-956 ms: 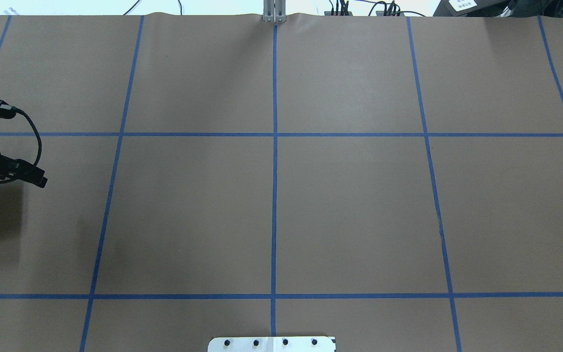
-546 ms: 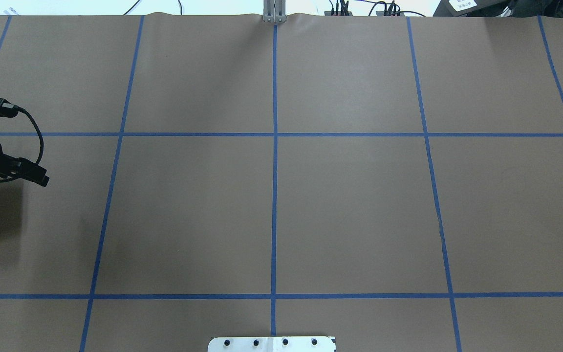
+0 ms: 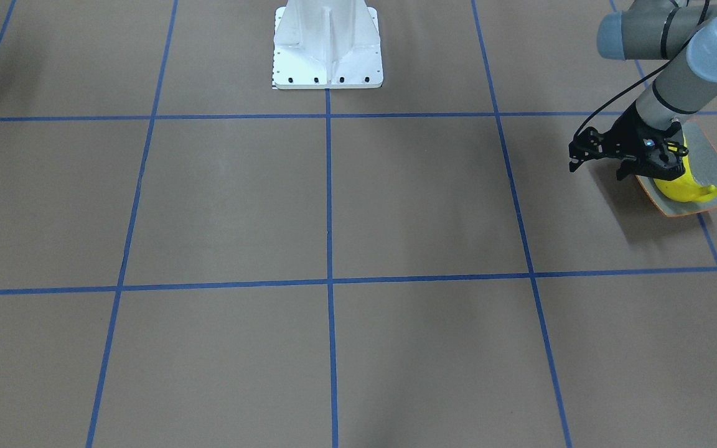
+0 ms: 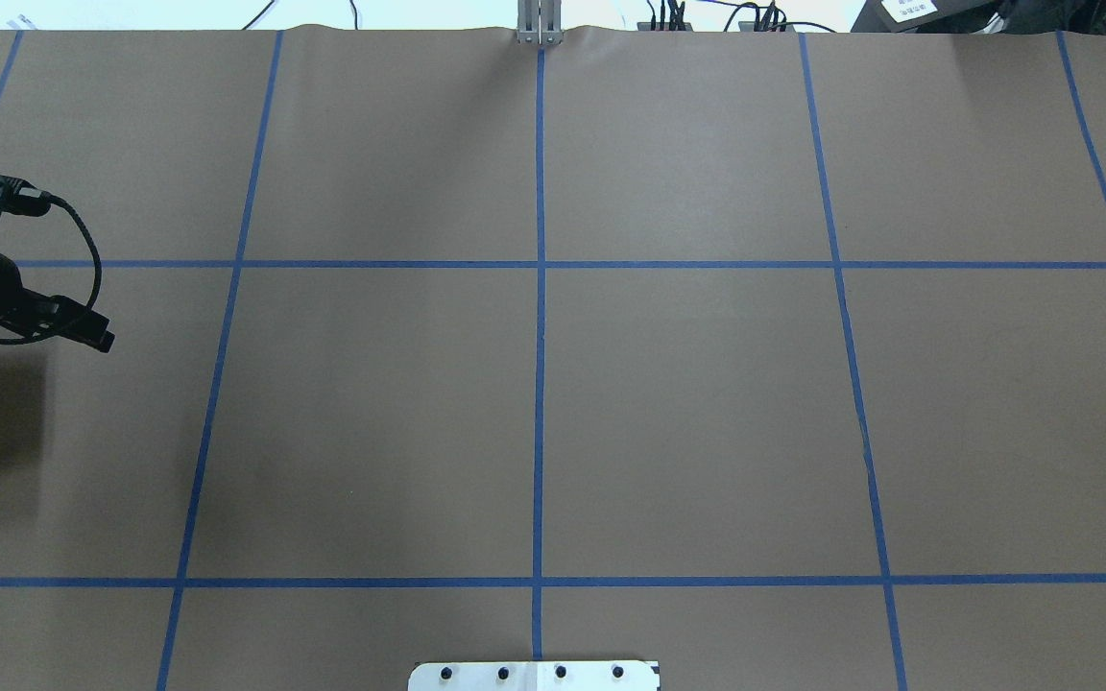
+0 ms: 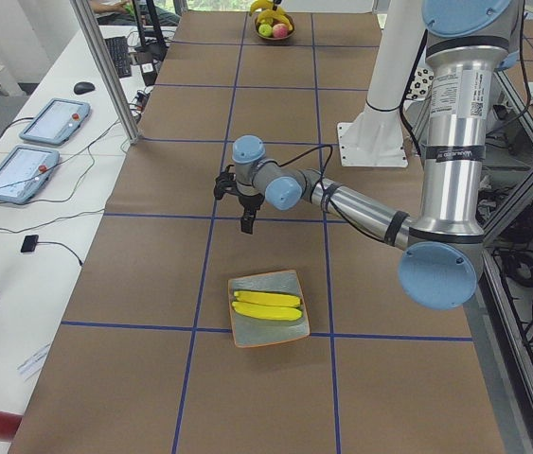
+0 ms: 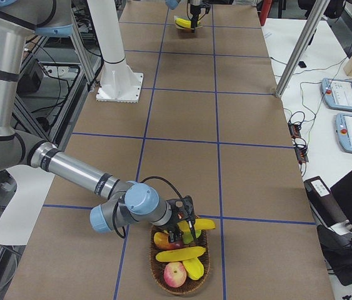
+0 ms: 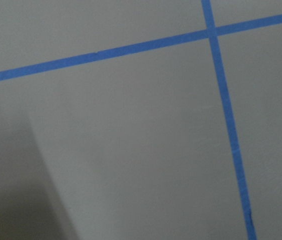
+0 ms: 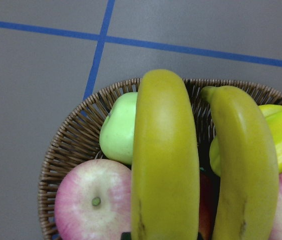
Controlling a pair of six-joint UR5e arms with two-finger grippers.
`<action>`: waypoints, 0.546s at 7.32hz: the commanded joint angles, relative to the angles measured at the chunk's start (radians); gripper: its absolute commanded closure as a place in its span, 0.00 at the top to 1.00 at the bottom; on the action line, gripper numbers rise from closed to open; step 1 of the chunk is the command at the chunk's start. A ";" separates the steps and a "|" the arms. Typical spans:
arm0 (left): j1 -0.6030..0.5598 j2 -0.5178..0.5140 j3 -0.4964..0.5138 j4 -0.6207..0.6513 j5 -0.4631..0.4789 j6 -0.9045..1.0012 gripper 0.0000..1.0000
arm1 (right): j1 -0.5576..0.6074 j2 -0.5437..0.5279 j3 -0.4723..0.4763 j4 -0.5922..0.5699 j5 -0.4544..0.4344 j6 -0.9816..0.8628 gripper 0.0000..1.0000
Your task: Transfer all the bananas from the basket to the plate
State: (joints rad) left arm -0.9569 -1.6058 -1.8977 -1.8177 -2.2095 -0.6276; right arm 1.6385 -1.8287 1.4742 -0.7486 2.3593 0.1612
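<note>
left gripper (image 5: 245, 225) frame centre, jaws: open | bananas (image 5: 266, 305): two on plate (image 5: 266, 332) | right gripper (image 6: 185, 230) over basket (image 8: 65, 145), straddling banana (image 8: 163, 160), clamping it

Nothing legible here, folks: print down the left arm (image 5: 454, 113) is too small, the white label (image 4: 908, 8) too blurred.

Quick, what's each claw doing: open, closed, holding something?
Left gripper: beside the orange-rimmed grey-green plate; open.
Right gripper: over yellow bananas in the woven wicker basket; holding one.
</note>
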 commanded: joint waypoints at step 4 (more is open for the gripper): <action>0.009 -0.291 0.069 -0.006 -0.015 -0.278 0.99 | -0.297 0.343 0.014 0.021 0.147 0.530 0.00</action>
State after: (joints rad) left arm -0.9521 -1.7999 -1.8563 -1.8232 -2.2178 -0.7867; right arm 1.4563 -1.5951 1.4815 -0.7372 2.4998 0.5634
